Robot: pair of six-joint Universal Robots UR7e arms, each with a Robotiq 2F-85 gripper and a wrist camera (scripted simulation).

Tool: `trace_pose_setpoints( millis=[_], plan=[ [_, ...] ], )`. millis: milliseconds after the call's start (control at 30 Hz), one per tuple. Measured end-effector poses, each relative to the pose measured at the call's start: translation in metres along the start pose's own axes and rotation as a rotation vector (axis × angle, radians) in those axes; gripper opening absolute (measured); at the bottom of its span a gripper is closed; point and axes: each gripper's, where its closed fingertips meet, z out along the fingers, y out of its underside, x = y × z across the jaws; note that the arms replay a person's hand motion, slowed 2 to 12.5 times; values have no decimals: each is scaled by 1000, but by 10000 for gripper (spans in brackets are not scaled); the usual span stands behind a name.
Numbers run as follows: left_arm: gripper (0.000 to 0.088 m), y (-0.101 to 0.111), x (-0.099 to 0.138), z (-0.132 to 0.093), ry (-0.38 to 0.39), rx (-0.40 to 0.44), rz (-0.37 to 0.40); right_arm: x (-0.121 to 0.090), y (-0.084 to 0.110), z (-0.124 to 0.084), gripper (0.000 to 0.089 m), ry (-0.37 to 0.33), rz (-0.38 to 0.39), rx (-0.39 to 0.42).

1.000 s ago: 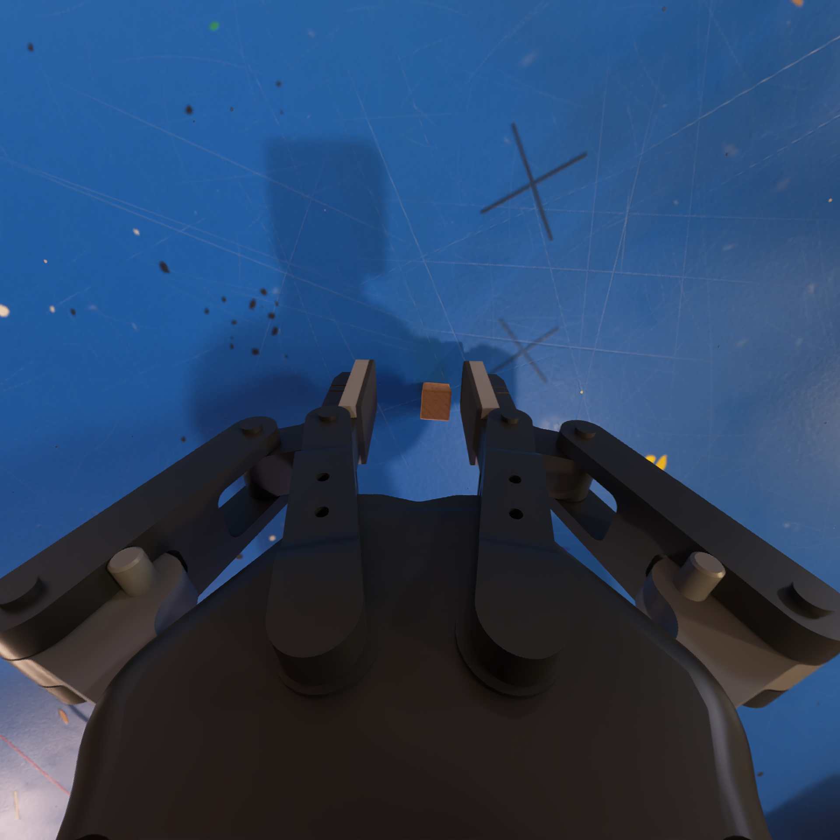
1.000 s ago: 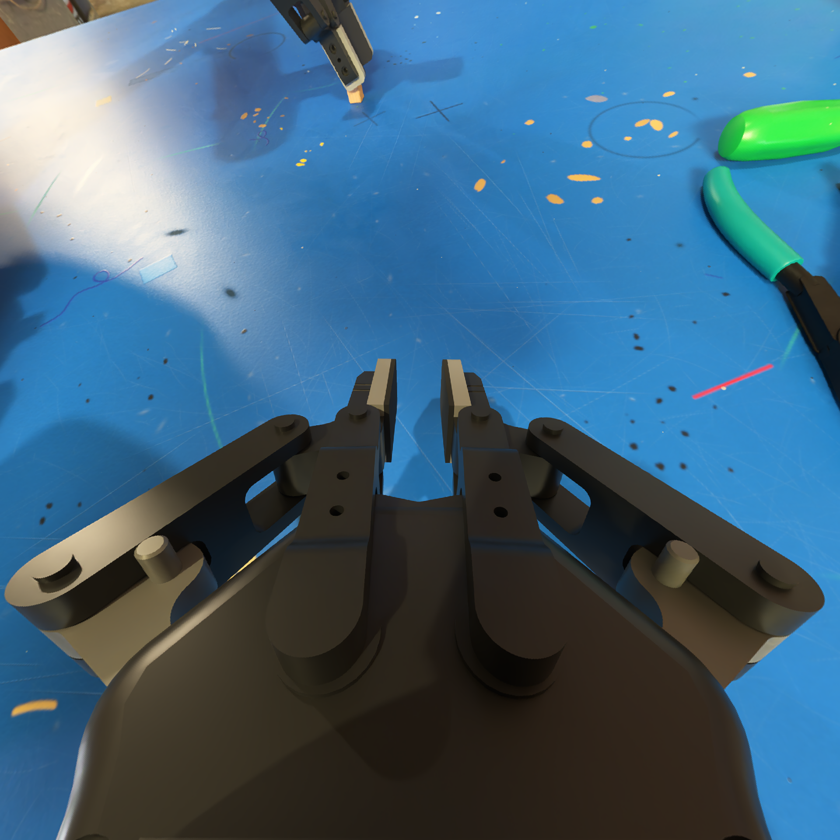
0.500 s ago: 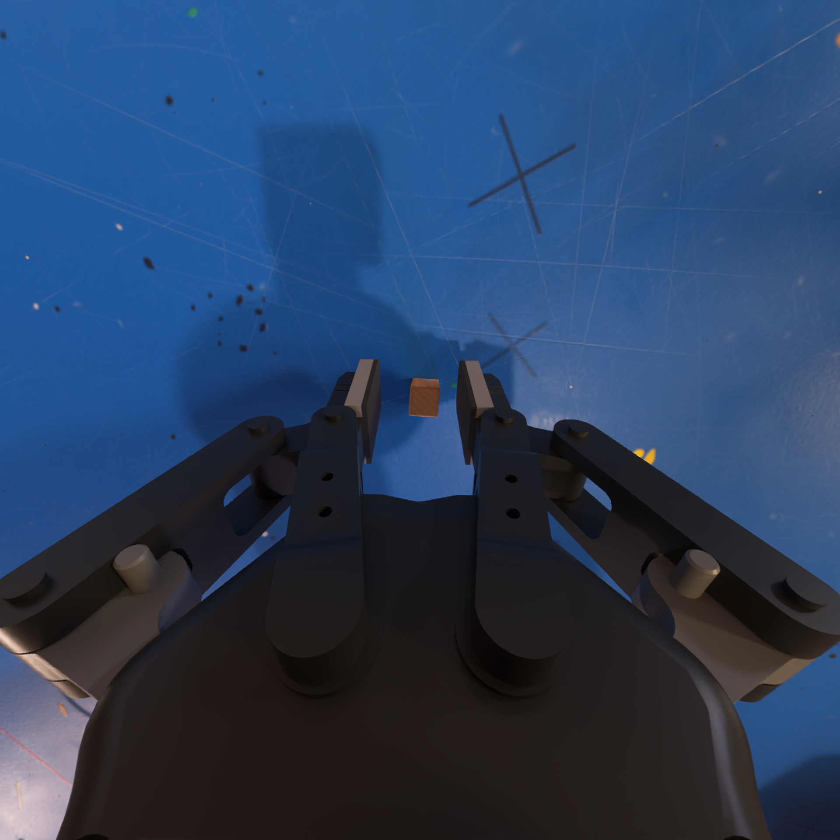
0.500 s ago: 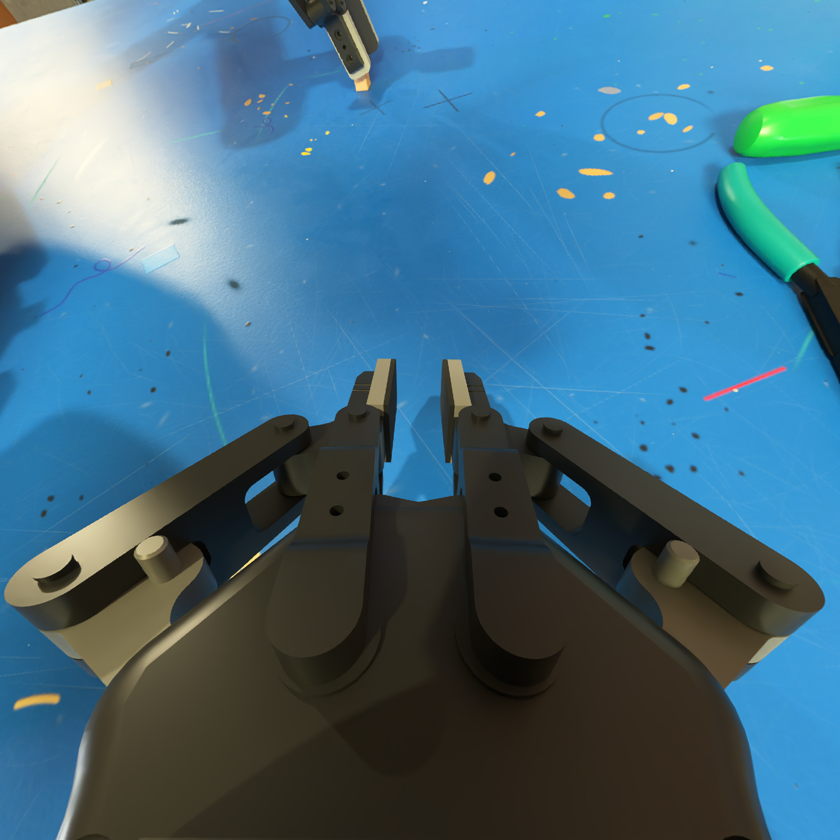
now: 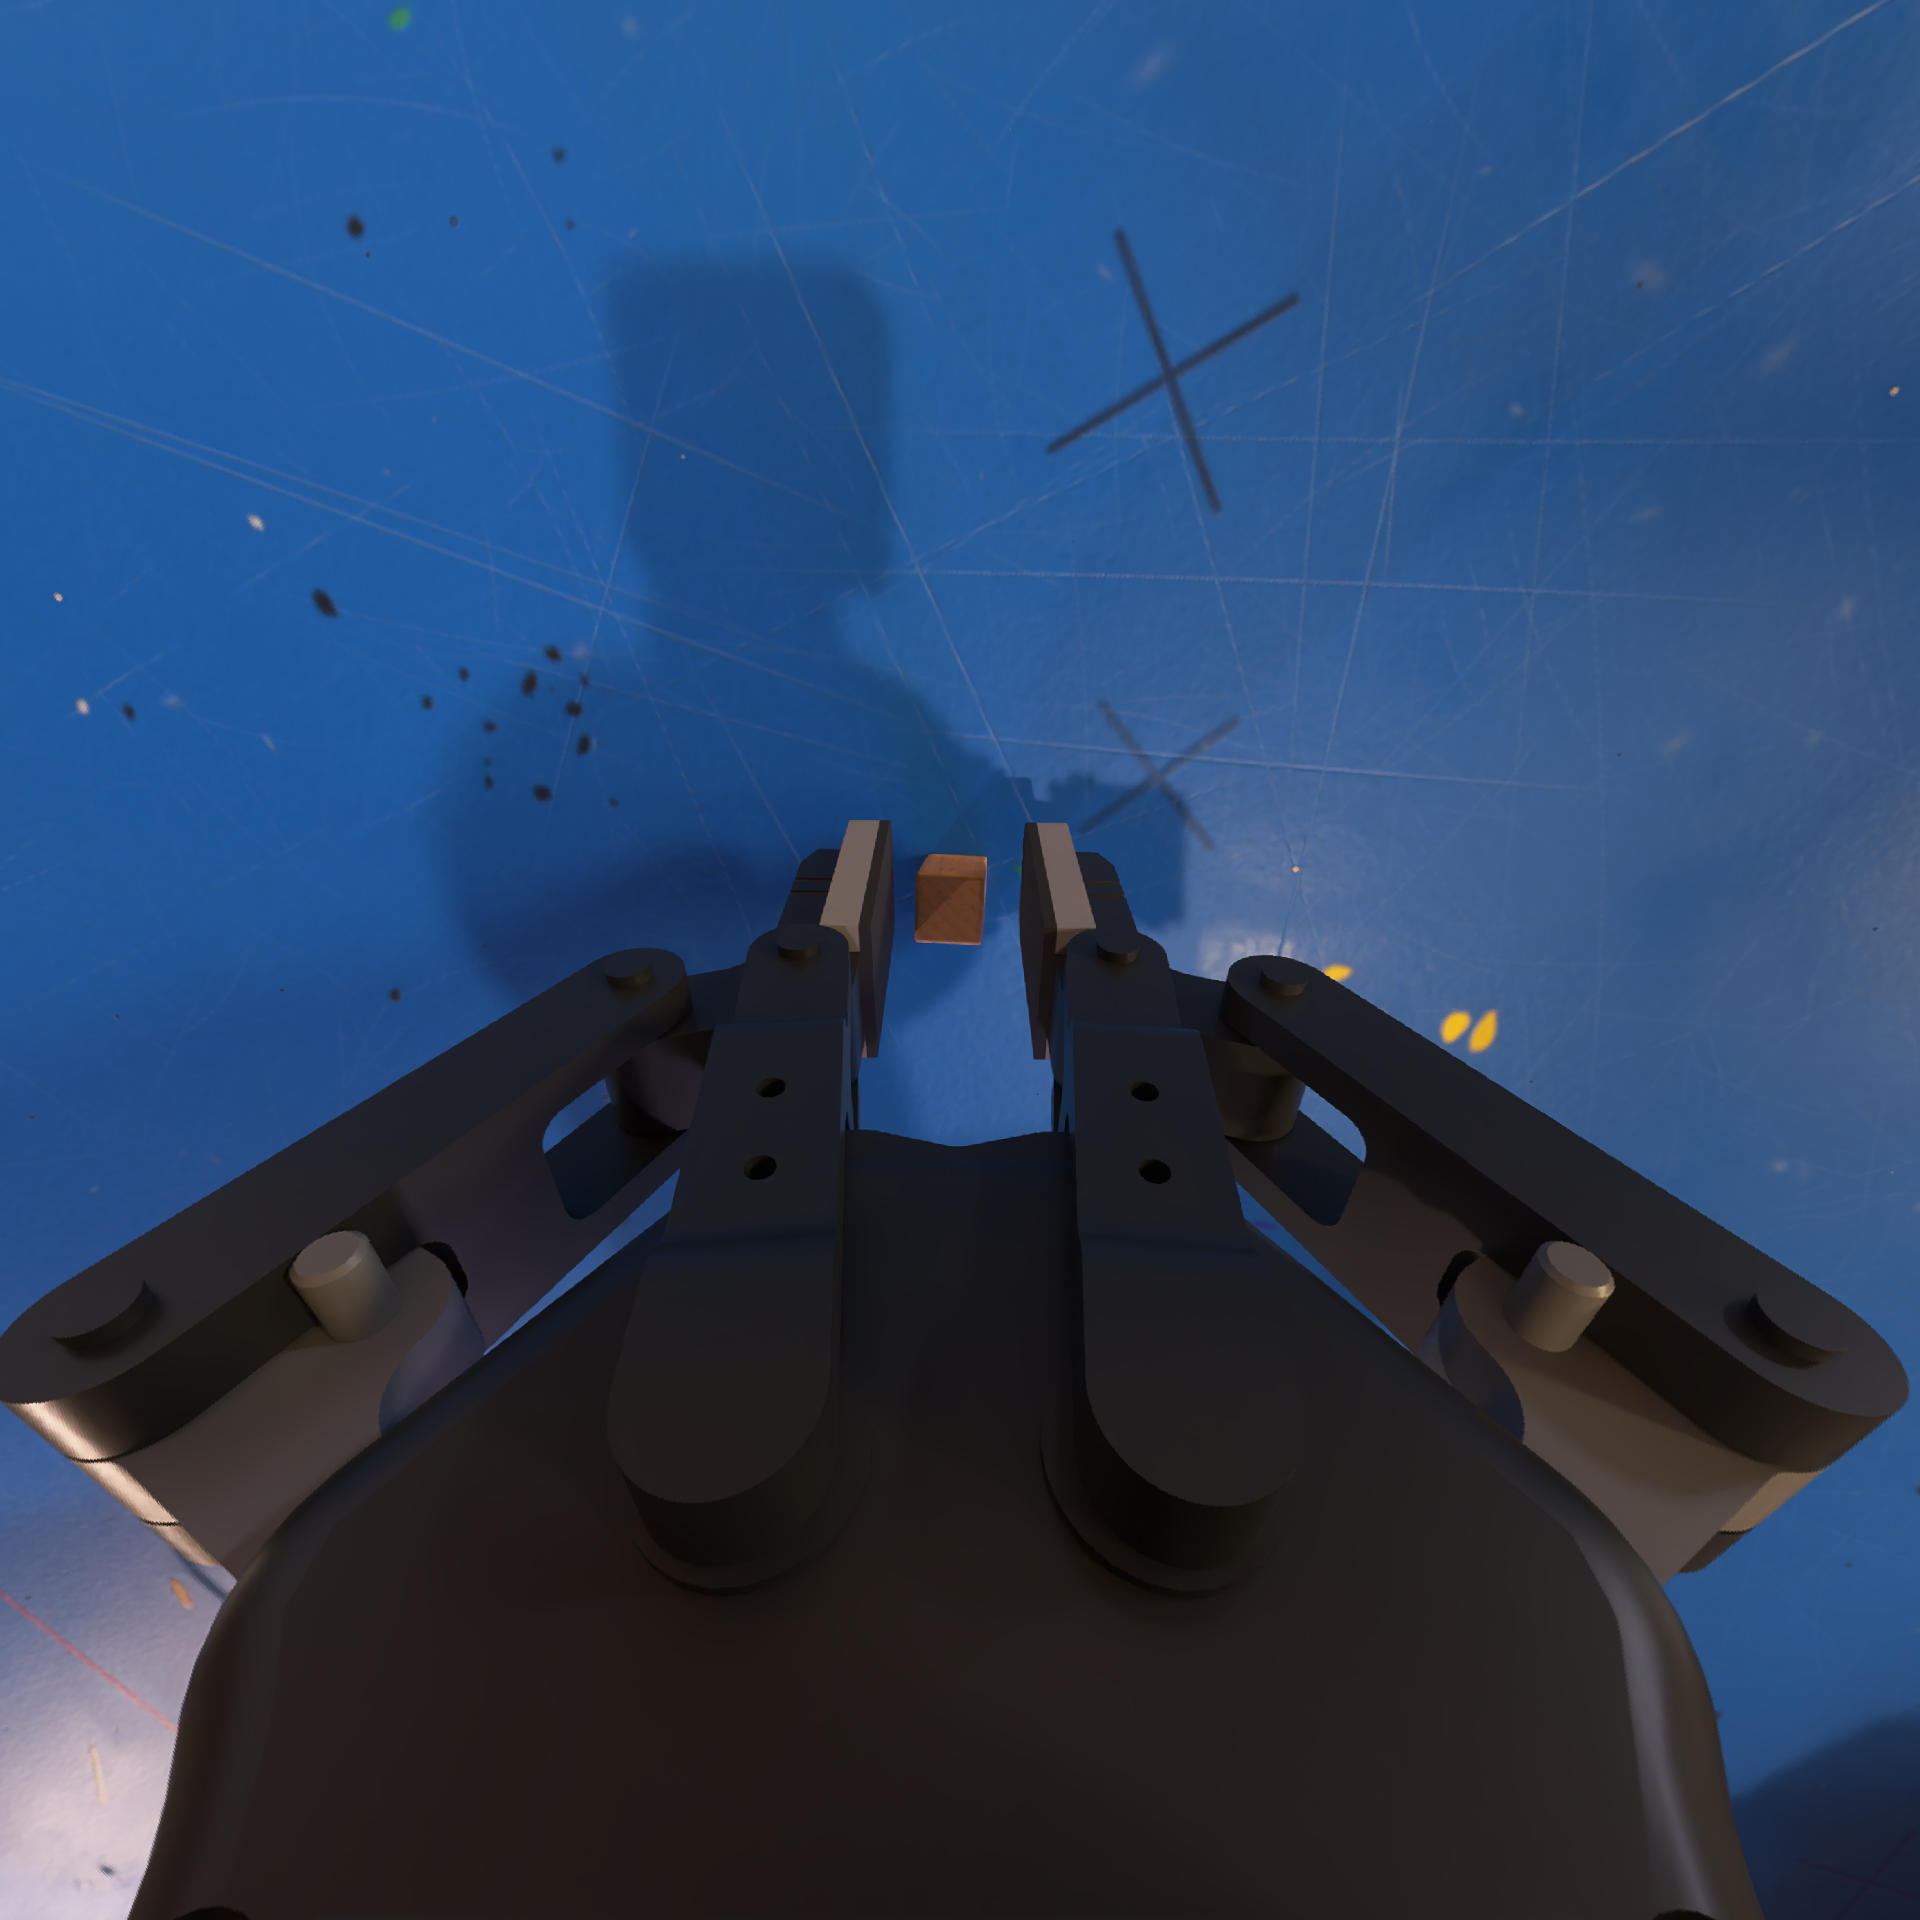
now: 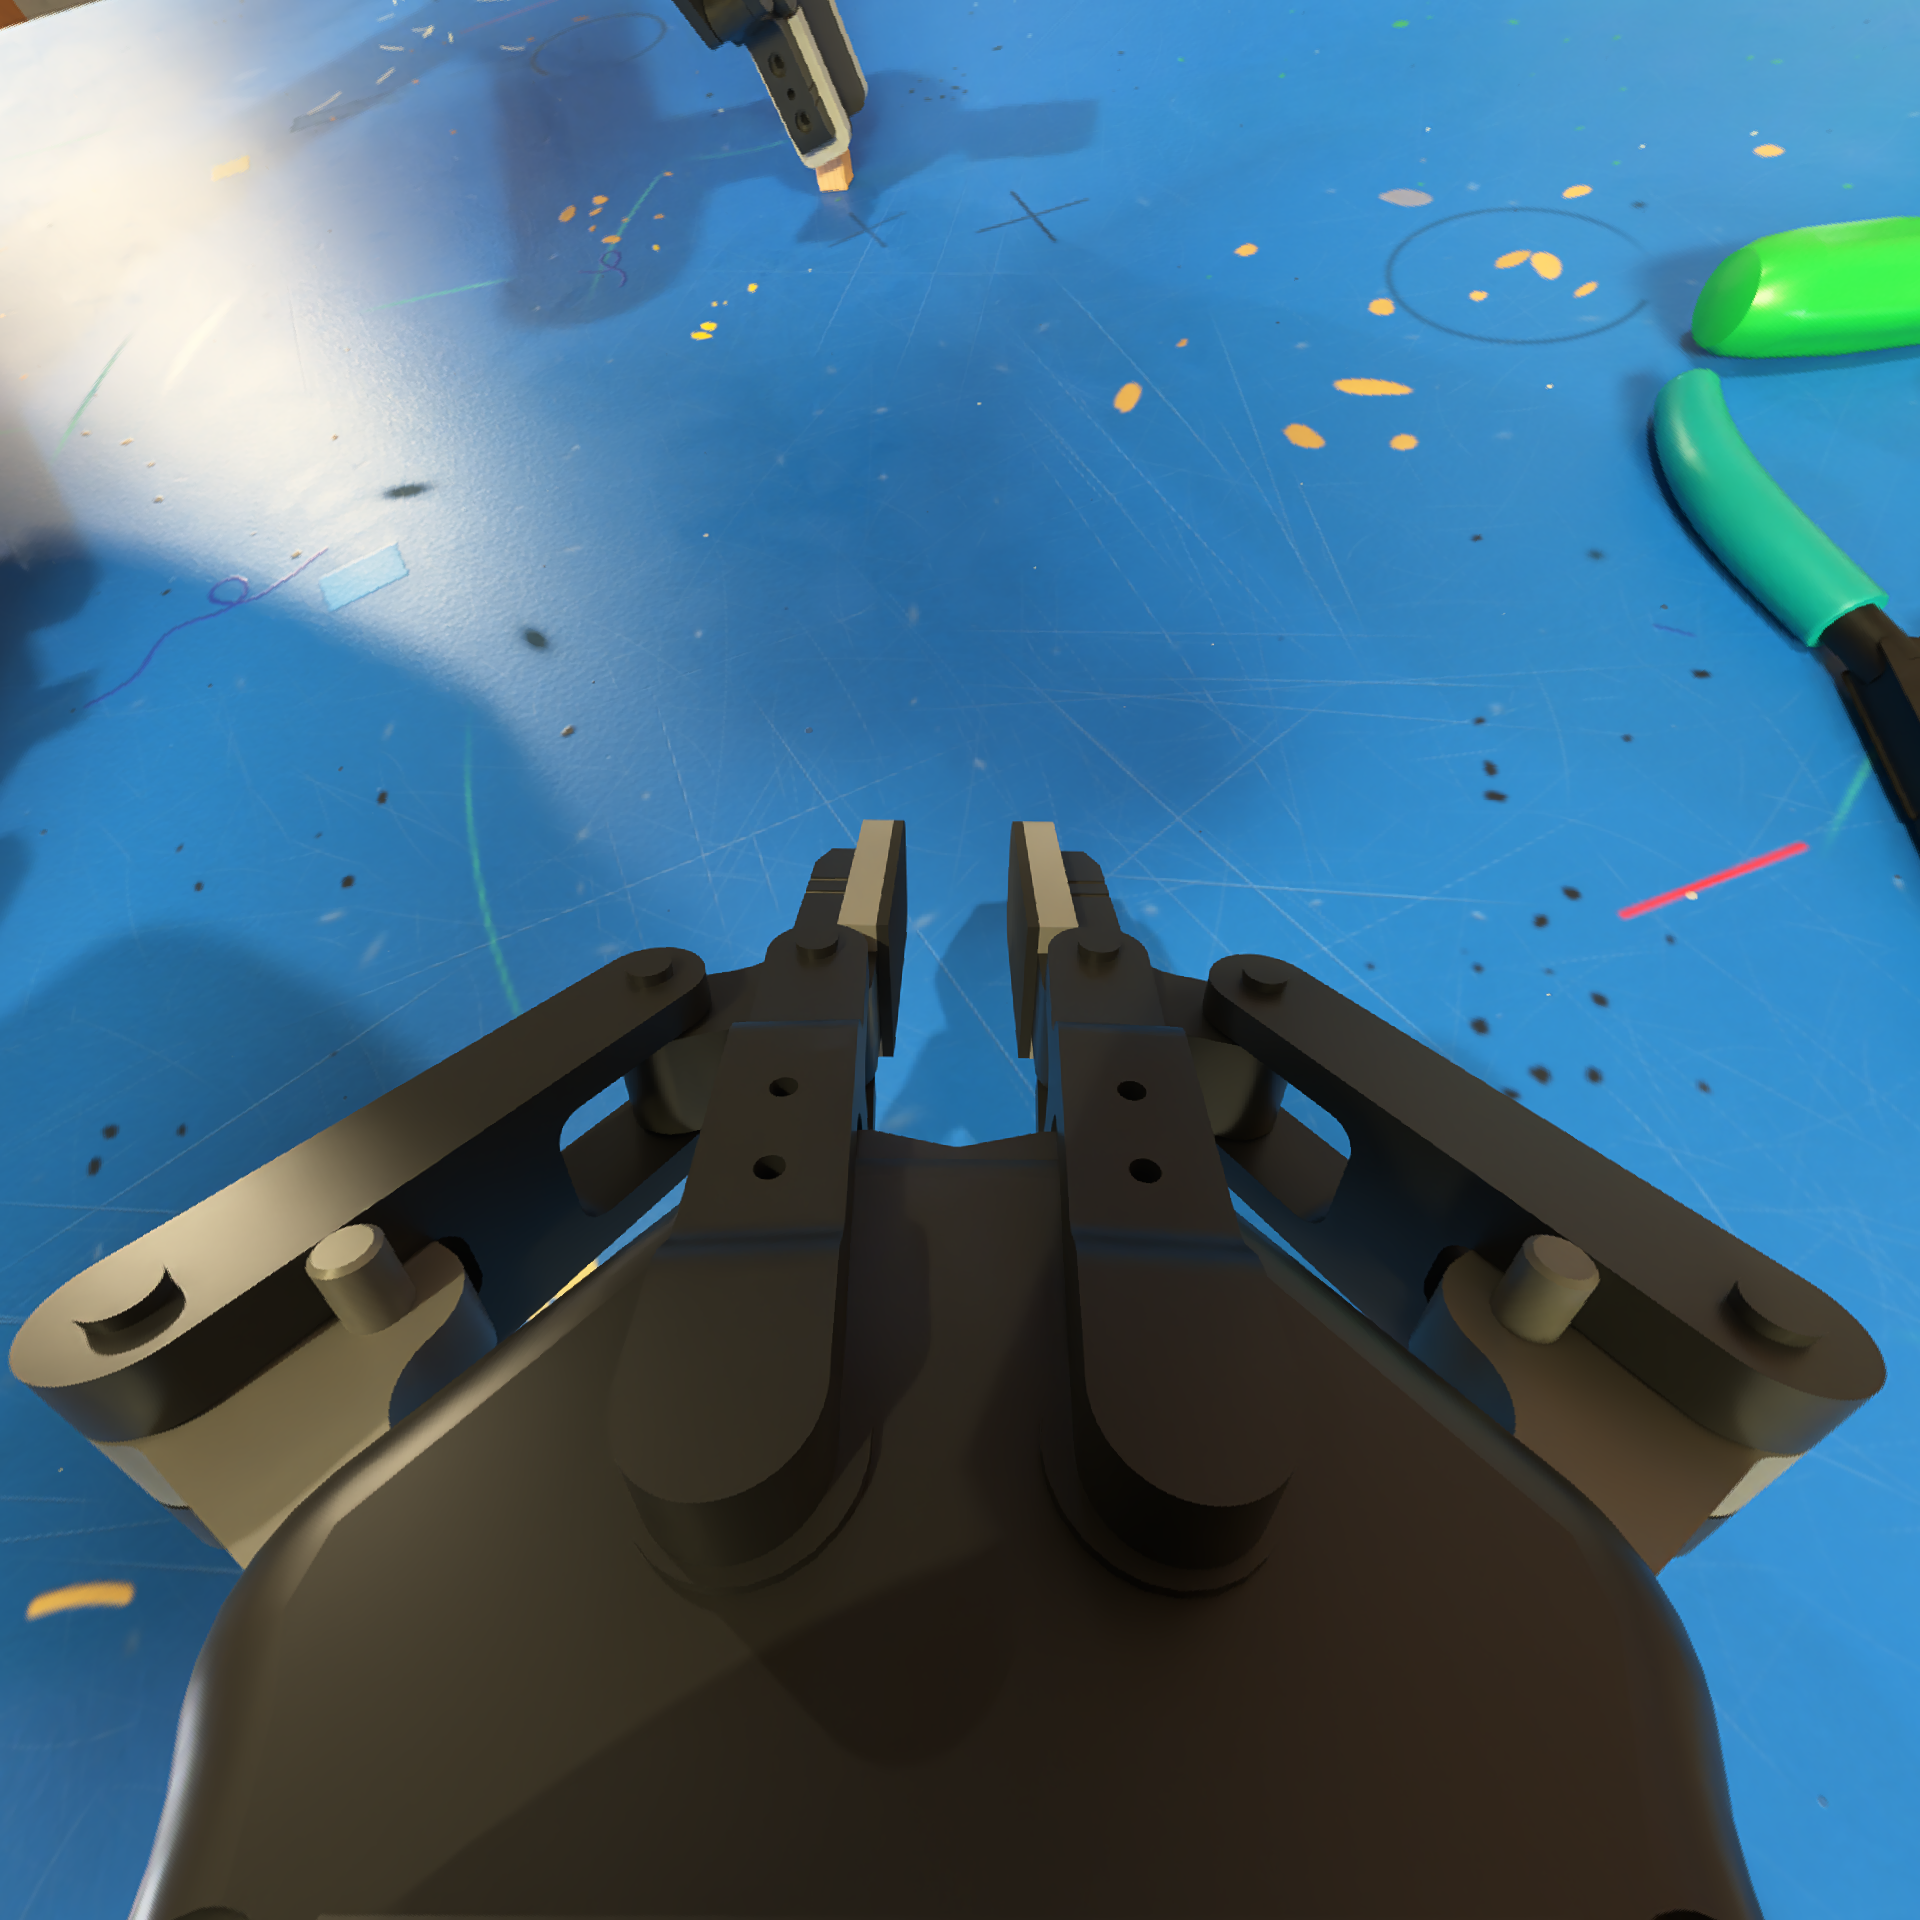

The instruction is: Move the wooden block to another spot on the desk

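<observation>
A small wooden block (image 5: pixel 950 900) lies on the blue desk (image 5: pixel 416 416) between the fingers of my left gripper (image 5: pixel 956 836). The jaws stand apart, with a narrow gap on each side of the block, nearer the left pad (image 5: pixel 857 883). In the right wrist view the left gripper (image 6: pixel 821 125) is far off at the top, with the block (image 6: pixel 833 177) at its tip. My right gripper (image 6: pixel 956 831) is partly open and empty above the desk.
Two dark X marks (image 5: pixel 1174 369) (image 5: pixel 1158 769) lie just beyond and to the right of the block. A bright green object (image 6: pixel 1818 286) and teal-handled pliers (image 6: pixel 1756 509) lie at the right edge of the right wrist view. A drawn circle (image 6: pixel 1517 275) is near them.
My left gripper's fingers have closed in around the block, and the block has shifted from the right pad toward the left one. The right gripper has drifted slightly; its jaws are unchanged.
</observation>
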Motion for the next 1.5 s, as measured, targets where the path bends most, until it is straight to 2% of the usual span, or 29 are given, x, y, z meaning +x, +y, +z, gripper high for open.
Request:
trace_pose_setpoints(
  millis=[500,667,833,1000,1200,1500],
  plan=[
    [136,1,0,0,-23,-11,31,0,0,0,178,2,0,2],
    [112,1,-4,-3,-54,-14,45,0,0,0,178,3,-1,1],
    [111,-5,-8,-12,-98,9,64,0,0,0,178,3,-4,1],
    [111,-18,-6,-28,-118,71,72,0,0,0,177,4,-6,-1],
    [111,-40,12,-54,-108,182,105,-1,0,1,177,4,-7,-3],
    [111,-68,70,-90,-66,319,245,0,0,1,178,5,-5,-3]
  ],
)
